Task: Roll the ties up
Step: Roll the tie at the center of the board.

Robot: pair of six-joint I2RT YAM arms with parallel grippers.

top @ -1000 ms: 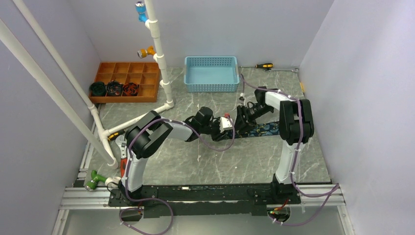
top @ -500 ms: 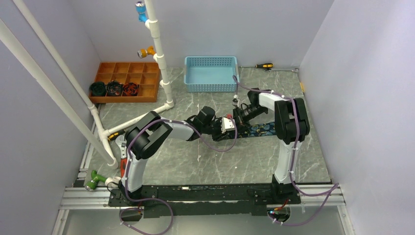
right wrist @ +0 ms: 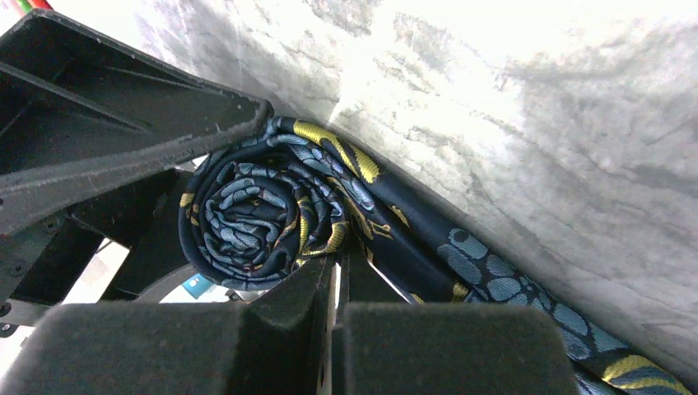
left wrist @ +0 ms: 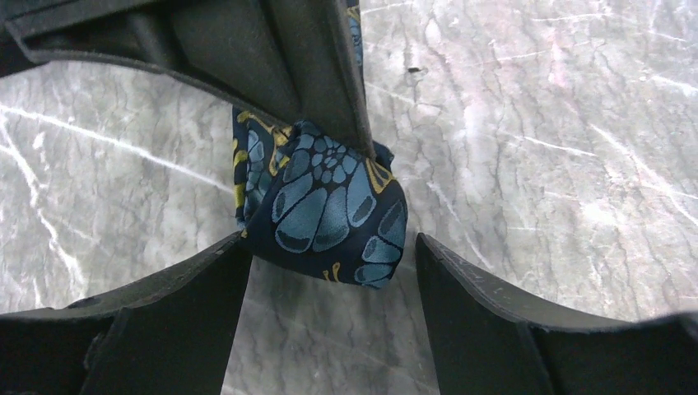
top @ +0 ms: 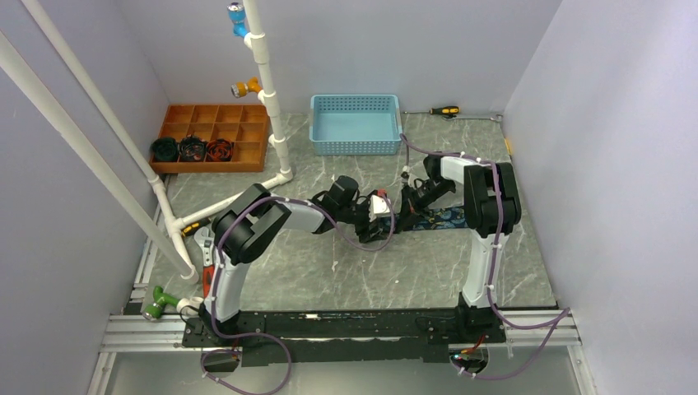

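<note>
tie mid-desk, long axis 9–3, tail toward 3 | my right tool closed, pinching its flat part just beside the roll | my left tool wide, empty, straddling the rolled end | next: roll toward 3

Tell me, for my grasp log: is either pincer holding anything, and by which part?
The right pincer looks shut on the dark navy paisley fabric tie, pinching its unrolled part right beside the roll. The left pincer is open, straddling the roll.
</note>
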